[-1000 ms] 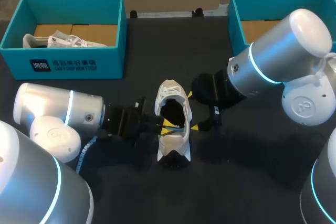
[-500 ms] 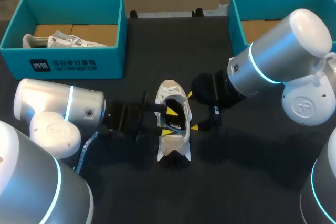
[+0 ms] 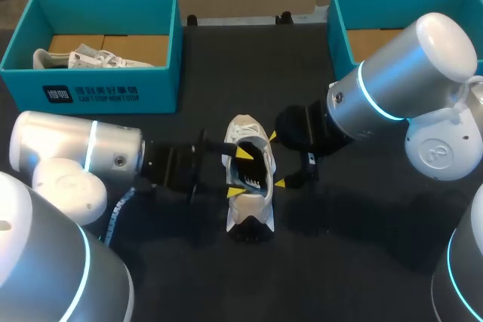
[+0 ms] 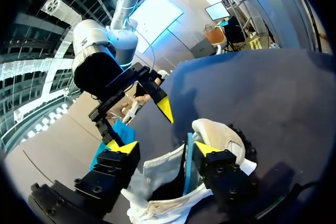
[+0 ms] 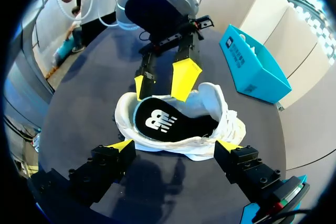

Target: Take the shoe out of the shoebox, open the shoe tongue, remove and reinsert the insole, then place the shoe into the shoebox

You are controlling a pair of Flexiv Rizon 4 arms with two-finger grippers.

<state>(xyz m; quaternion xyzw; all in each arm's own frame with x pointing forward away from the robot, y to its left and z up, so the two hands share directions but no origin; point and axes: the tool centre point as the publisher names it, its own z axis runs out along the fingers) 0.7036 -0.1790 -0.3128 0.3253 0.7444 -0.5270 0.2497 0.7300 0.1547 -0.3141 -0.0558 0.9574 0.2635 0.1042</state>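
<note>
White lace-up sneaker point(image 3: 255, 203) on dark counter point(image 3: 355, 262); left pincer point(image 3: 240, 172) spread apart at its opening, right pincer point(image 5: 174, 145) spread apart beside it; black insole point(image 5: 163, 121) partly hidden inside.

You can find print in two places. On the front wall of the left box point(image 3: 90, 96), in the head view, there is a black square mark. Beside it stand two short black lines, the upper one in bigger characters and the lower one in small capital letters. In the right wrist view the same black print shows on the long wall of this box, but there it is too small and too slanted to read. On the dark insole point(image 5: 157, 121), which lies inside the shoe point(image 5: 223, 111), you see one white logo made of slanted, striped letters.
</note>
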